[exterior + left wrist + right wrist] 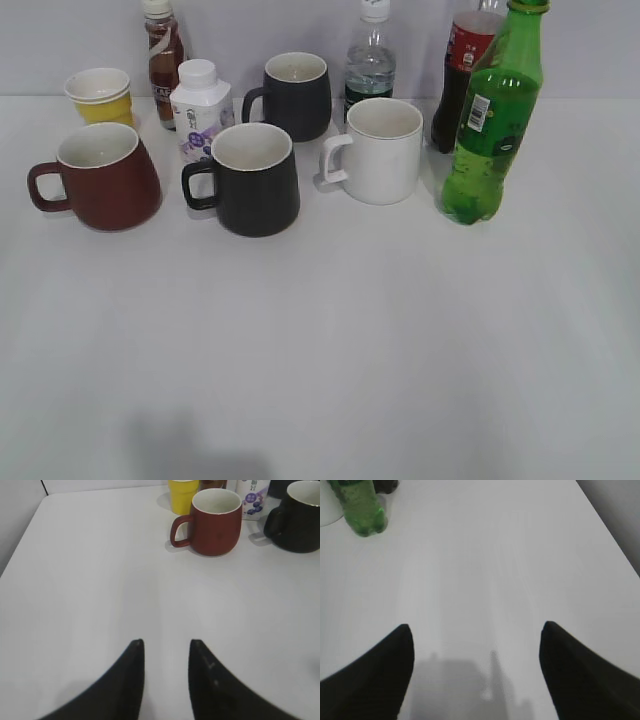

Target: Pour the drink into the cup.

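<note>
Nothing of the pouring has begun, as far as I can judge: the green bottle (495,130) stands upright at the right of the exterior view, cap on, just in front of a red-labelled cola bottle (462,60) and right of a white mug (380,150). The red-brown mug (100,175) sits far across at the left, handle turned to the left edge, its white inside looking empty. Between them stand two black mugs (252,180), a small white milk bottle (198,105) and a clear water bottle (370,60); a yellow cup is behind the red-brown mug.

Neither arm shows in the exterior view. In the left wrist view the left gripper (166,652) hangs over bare table (90,580) with a narrow gap between its fingers, holding nothing, the red-brown mug in the upper middle of that frame. The right gripper (477,640) is spread wide and empty, with the green bottle at the upper left corner of its view, well apart.

Everything remains: grasping the bottle, uncapping it, bringing bottle and mug together, tipping.
</note>
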